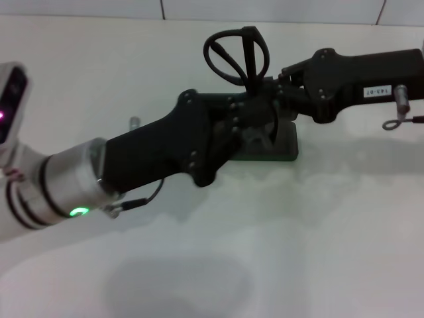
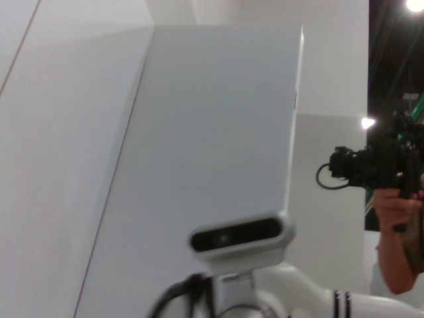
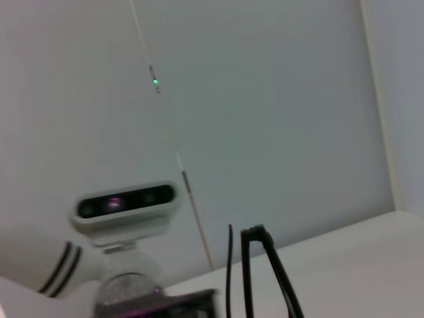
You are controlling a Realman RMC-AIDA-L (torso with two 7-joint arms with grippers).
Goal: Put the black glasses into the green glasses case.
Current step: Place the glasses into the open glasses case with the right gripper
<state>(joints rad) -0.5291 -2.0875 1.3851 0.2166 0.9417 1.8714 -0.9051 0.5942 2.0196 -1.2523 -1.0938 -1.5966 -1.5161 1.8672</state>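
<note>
Black wire-frame glasses (image 1: 236,54) upright above rounded green case (image 1: 286,147); both pincers' grip impossible to tell.

We seem to be in a lab or demo hall: a plain white surface (image 1: 265,252), bare white wall panels (image 2: 218,119), ceiling spotlights (image 2: 416,5) in a dark space, and a person (image 2: 397,245) filming with a camera (image 2: 371,165).

black glasses (image 1: 236,54) upright above green glasses case (image 1: 286,147)
</note>
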